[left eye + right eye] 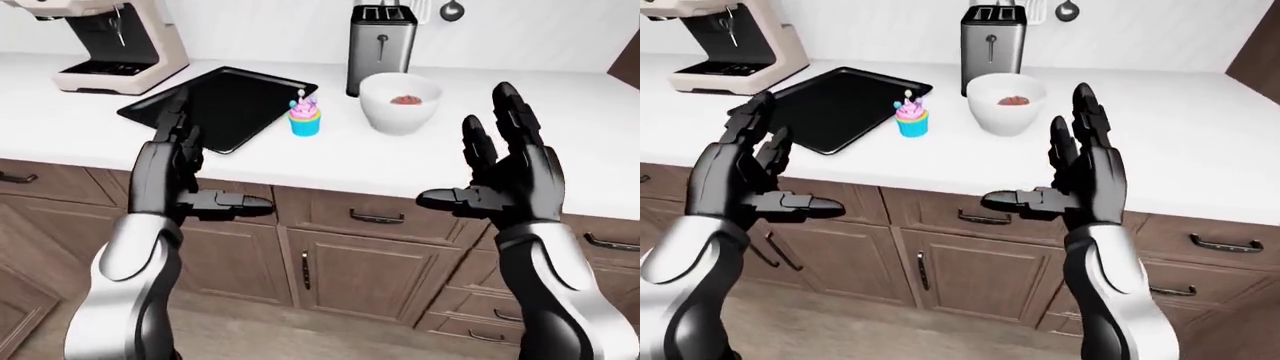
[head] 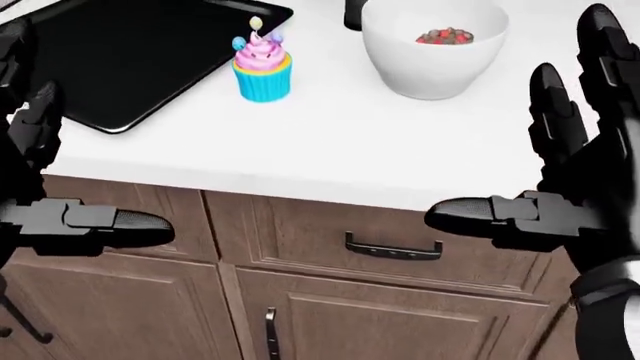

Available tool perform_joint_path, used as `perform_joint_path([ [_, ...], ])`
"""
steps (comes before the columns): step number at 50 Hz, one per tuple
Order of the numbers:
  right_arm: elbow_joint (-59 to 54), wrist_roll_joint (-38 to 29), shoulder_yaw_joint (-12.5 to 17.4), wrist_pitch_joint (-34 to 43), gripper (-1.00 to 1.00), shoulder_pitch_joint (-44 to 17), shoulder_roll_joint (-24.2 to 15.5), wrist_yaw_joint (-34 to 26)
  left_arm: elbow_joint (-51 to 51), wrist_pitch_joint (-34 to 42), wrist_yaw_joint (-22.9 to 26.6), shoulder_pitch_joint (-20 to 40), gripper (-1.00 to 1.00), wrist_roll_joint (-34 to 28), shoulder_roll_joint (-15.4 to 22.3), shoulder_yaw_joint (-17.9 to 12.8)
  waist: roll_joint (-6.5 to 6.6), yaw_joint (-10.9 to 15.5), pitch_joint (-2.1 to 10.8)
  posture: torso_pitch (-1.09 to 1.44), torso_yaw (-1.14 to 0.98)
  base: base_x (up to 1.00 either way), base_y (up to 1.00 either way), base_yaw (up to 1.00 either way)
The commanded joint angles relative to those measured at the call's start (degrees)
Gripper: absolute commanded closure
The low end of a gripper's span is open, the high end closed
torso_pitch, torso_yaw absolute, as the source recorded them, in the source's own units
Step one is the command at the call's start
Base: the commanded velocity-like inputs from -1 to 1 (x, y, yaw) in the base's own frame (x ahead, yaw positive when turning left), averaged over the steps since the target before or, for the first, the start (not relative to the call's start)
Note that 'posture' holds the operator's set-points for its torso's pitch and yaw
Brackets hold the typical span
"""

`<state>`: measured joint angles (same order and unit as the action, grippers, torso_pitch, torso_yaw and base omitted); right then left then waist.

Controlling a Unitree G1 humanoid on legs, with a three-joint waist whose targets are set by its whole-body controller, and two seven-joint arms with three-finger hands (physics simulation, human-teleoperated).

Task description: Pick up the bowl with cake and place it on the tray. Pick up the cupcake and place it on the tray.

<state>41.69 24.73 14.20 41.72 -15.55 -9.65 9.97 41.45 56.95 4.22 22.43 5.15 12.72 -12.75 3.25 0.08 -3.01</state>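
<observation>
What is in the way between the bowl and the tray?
Only the cupcake, which stands on the counter between the bowl and the tray, close by the tray's right edge. Nothing else visible blocks the path.

All three cameras sit on the robot's head and face the white counter (image 1: 330,161). The two eye views stand farther off, taking in the counter up to the wall and the cabinets below. The head view tilts down, much nearer the counter's edge. All share the cupcake (image 2: 262,66) and bowl (image 2: 435,46) on that counter
</observation>
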Motion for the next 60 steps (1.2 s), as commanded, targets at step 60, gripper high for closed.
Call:
perform_joint_path([
  [60, 5.63, -0.61, 1.89, 10.94, -1.0, -13.34, -13.26, 1.26, 5.37, 3.48, -0.71, 4.0, -1.0, 2.47, 2.3, -2.13, -4.15, -0.16, 1.8, 0.0, 0.0, 0.09, 0.0, -0.02],
])
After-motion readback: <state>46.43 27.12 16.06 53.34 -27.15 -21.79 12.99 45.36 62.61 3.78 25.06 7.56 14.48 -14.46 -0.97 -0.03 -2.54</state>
